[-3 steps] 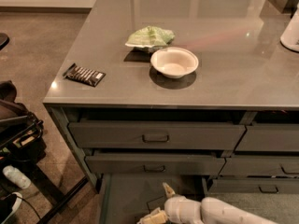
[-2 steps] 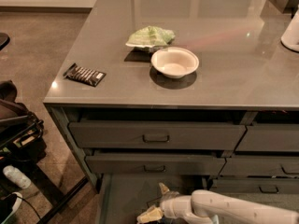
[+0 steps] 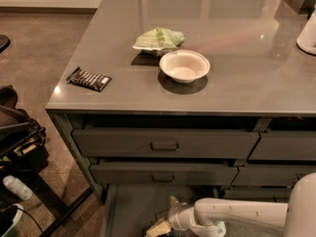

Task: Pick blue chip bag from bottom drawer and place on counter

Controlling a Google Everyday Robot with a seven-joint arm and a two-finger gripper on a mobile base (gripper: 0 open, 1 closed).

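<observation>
Camera view: pincer [image 3: 164, 215] low in drawer [image 3: 131, 204], tips spread wide, nothing seen in its hold; bag not in sight, likely in drawer past frame edge. Probably light, crinkly, slippery foil; best pinched gently at a crimped edge.

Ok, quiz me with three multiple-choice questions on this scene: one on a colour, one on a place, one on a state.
1. What colour is the bag behind the bowl?
A) red B) blue C) pale green
2. Where is the gripper?
A) over the bowl B) low at the bottom drawer C) on the bag
3. How is the bottom drawer?
A) pulled out B) shut C) taken off

Answers:
1 C, the crumpled bag is pale green.
2 B, the gripper sits low over the drawer's floor.
3 A, its bare floor juts out below the other drawers.
</observation>
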